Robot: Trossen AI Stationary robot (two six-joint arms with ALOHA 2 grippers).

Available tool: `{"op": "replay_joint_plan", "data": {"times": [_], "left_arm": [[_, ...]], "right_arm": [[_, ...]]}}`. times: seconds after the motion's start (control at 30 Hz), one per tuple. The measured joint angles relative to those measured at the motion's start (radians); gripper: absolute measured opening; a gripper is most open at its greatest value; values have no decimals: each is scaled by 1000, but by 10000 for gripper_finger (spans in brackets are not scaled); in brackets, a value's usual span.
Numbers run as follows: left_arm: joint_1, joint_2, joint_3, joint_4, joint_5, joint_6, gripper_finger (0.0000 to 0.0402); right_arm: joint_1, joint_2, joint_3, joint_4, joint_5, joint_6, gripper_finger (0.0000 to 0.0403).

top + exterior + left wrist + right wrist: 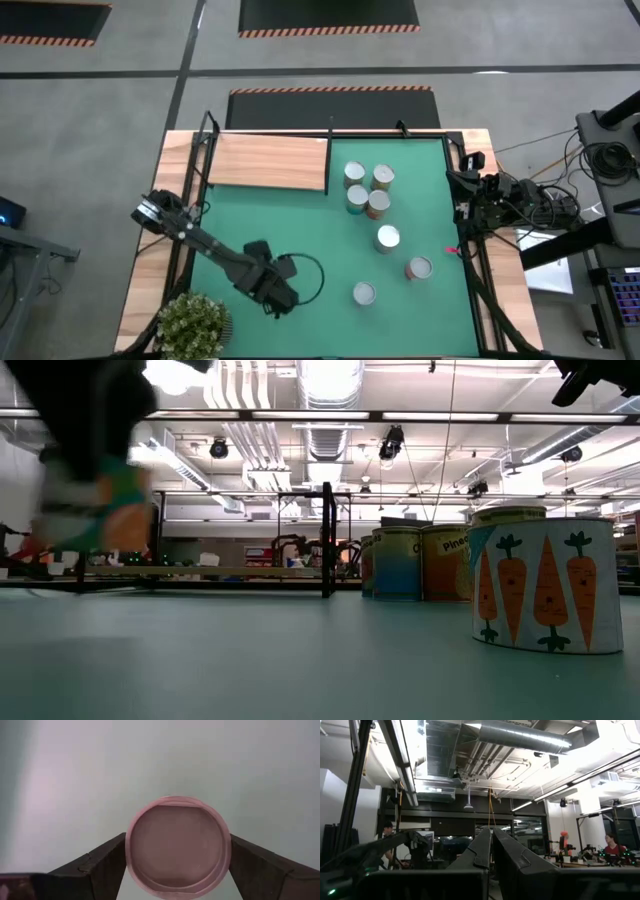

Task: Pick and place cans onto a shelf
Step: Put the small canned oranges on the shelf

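Near the green mat's (300, 220) front edge, left gripper (177, 865) clamped around a can (176, 845), seven cans (368, 188) right of the wooden shelf (266, 161), right gripper (490, 851) closed, empty, parked at the table's right side.

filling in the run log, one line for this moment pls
left gripper: shut on can, above green mat | right gripper: shut, parked at table's right edge | shelf: no cans yet

A green mat (300, 225) covers the worktop (150, 270); a potted plant (193, 323) sits at its near left corner; people (611, 842) stand in the room beyond.
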Motion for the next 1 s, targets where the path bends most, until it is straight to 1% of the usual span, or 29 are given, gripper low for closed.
{"op": "replay_joint_plan", "data": {"times": [0.1, 0.2, 0.3, 0.37, 0.53, 0.67, 0.9, 1.0], "left_arm": [[67, -14, 65, -101, -92, 39, 288], [145, -49, 94, -133, -163, 75, 288], [232, -100, 83, -133, -219, 107, 288], [297, -144, 52, -134, -248, 112, 288], [485, -261, -73, -125, -248, 83, 288], [636, -343, -166, -84, -239, 34, 288], [859, -461, -350, 73, -177, 111, 288], [942, -505, -424, 133, -130, 137, 288]], "right_arm": [[0, 0, 0, -2, 0, 0, 9], [0, 0, 0, -7, 0, 0, 9], [0, 0, 0, -7, 0, 0, 9], [0, 0, 0, -10, 0, 0, 9], [0, 0, 0, -10, 0, -1, 9], [0, 0, 0, -9, 0, -11, 9], [0, 0, 0, -9, 0, -10, 9], [0, 0, 0, -10, 0, -9, 9]]}}
